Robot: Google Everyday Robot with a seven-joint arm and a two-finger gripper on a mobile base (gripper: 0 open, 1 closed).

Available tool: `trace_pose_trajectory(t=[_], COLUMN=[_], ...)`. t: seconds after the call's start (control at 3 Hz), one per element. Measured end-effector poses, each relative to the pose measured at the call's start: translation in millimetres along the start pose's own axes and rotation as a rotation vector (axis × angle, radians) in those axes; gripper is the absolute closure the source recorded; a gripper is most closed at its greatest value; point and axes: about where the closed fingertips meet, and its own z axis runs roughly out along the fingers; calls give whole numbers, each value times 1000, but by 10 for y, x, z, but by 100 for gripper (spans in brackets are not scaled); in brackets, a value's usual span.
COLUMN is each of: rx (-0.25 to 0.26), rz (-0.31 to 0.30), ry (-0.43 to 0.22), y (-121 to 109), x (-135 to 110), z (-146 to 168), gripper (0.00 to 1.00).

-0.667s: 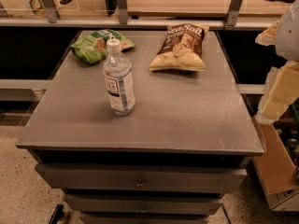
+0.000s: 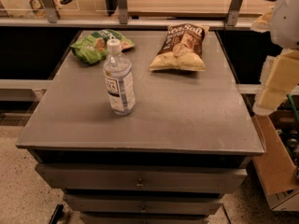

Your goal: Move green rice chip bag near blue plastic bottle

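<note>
Scanning left to right against the frame a moment earlier: nothing on the worktop [image 2: 196, 120] has shifted. Green rice chip bag [image 2: 93, 45] lies flat at the far left corner, same spot, untouched; blue plastic bottle [image 2: 119, 78] stands upright just in front of it, left of the worktop's centre; its cap overlaps the bag's near edge from this angle, though whether the two touch I cannot tell; brown Sea Salt chip bag [image 2: 180, 48] lies flat by the far edge, right of centre, well apart from the green bag.

Only change is off to the right: pale arm [image 2: 280, 73] hangs beyond the worktop's right edge, its upper link a touch higher than before; pincer [image 2: 264, 104] taken to be at the arm's low end, outside the right edge, well clear of every item; fully open.

Judgement: reach barely begun; bag not yet grasped. Bag already lies fairly near the bottle, so the move called for looks short; the bottle stands close on the bag's near side, so there is a tip-over risk on approach.
</note>
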Motion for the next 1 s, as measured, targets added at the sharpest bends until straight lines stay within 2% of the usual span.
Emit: trace_pose_trajectory(t=[0.67, 1.0], rx=[132, 214], rz=[-145, -199], ry=[83, 81], y=[-328, -410], x=[-595, -712], z=[-521, -692], gripper=[0, 0])
